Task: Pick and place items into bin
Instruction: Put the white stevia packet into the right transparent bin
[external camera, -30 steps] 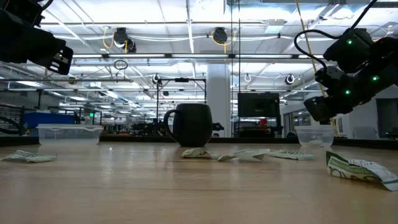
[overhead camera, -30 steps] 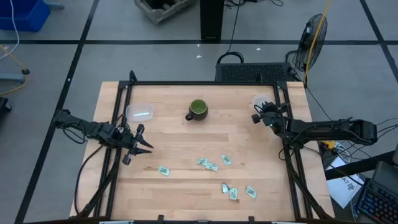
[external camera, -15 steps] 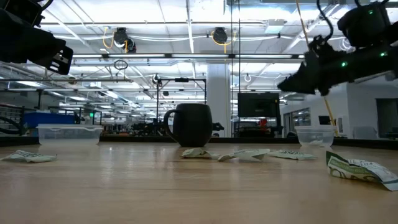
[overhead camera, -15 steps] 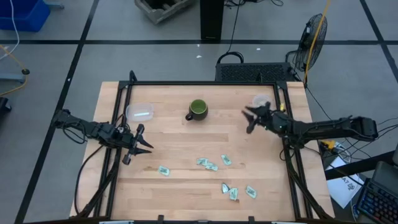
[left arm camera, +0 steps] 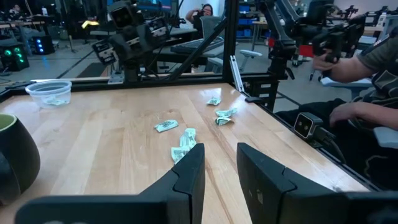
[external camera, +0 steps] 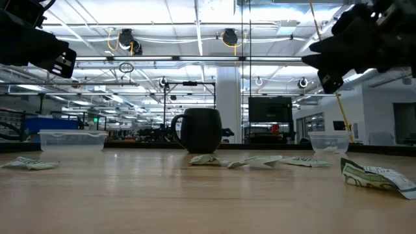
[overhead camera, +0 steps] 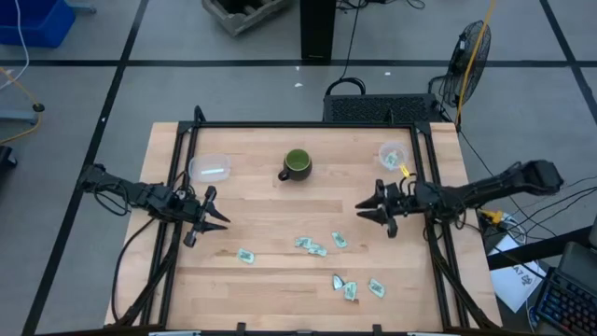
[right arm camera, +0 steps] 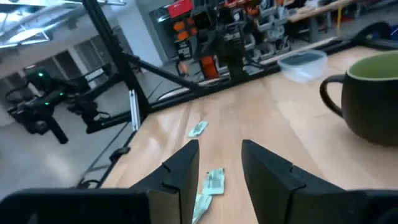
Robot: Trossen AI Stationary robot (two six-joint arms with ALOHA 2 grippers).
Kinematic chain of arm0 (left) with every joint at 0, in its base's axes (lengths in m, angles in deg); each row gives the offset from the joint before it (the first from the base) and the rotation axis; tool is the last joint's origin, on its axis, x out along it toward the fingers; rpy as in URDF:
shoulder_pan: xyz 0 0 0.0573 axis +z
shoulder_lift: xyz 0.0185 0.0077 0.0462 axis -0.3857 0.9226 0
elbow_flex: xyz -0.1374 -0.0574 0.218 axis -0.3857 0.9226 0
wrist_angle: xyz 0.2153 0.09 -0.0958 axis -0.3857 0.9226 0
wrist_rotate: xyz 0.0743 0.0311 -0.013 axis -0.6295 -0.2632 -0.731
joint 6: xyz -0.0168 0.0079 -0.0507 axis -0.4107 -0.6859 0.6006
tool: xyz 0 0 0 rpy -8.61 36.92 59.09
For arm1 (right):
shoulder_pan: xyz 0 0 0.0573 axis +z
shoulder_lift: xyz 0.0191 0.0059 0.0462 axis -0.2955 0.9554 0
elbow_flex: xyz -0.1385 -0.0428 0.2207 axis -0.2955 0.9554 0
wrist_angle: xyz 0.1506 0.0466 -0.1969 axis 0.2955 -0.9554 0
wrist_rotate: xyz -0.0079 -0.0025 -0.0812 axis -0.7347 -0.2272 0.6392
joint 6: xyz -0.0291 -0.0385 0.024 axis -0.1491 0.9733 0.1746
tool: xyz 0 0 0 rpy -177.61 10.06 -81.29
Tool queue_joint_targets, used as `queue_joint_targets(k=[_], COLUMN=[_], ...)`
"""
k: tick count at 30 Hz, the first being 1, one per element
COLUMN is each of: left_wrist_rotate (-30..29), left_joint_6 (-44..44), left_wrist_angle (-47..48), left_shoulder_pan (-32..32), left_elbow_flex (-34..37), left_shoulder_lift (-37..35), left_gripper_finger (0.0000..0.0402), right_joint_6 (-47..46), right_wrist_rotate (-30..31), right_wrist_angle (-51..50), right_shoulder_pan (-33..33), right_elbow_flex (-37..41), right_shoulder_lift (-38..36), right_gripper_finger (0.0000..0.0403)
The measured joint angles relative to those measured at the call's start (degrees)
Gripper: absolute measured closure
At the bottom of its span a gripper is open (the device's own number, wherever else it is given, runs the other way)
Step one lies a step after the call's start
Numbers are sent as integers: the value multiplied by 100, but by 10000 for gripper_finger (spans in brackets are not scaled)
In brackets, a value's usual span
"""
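Seven pale green and white packets are visible on the wooden table (overhead camera: 280,280), all in its near half. One packet (overhead camera: 245,256) lies alone toward the left side. A cluster of three sits near the middle: two touching packets (overhead camera: 311,246) and a third (overhead camera: 340,240) just beside them. Three more lie closer to the near edge: two (overhead camera: 344,287) touching each other and one (overhead camera: 377,288) just to their right.

A clear round bin (overhead camera: 393,154) stands at the far right corner of the table. It appears to hold at least one packet, though the content is too small to confirm. A second clear container (overhead camera: 210,168), with a lid, stands at the far left. A green mug (overhead camera: 297,165) stands upright between the two containers, its handle pointing left.

The right gripper (overhead camera: 373,211) is above the table on the right side, between the round bin and the middle cluster of packets, clear of both. Its fingers are spread apart and hold nothing. In the low view it hangs well above the table surface.

The left gripper (overhead camera: 215,214) waits at the left edge of the table, near the lone packet but not touching it. Its fingers are also apart and empty.
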Motion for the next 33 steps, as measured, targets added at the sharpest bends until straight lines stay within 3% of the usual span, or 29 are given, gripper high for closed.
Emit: queue_joint_targets(k=[8,13,16,19,25,29,33], left_wrist_rotate=[-1,0,0,0,0,0,0], left_joint_6=[0,0,0,-2,0,-1,0], left_wrist_angle=[0,0,0,0,0,-1,-1], left_shoulder_pan=[-1,1,-1,1,0,-1,-1], left_elbow_flex=[1,0,2,0,2,1,0], left_shoulder_lift=[1,1,1,1,1,-1,-1], left_gripper_finger=[304,304,304,304,304,304,304], right_joint_6=[425,94,-538,-1263,-3284,-4122,-4437], right_wrist_rotate=[1221,2587,2920,2837,2021,1544,1505], right_wrist_angle=[-357,-2475,-3584,-4395,-5983,-6023,-5437], right_shoulder_pan=[1629,2610,2975,3277,3743,3991,4249], right_elbow_flex=[-444,-1590,-2285,-2870,-3627,-3674,-3676], right_shoulder_lift=[571,1398,2028,2677,3746,4055,4200], right_gripper_finger=[286,278,266,251,225,216,217])
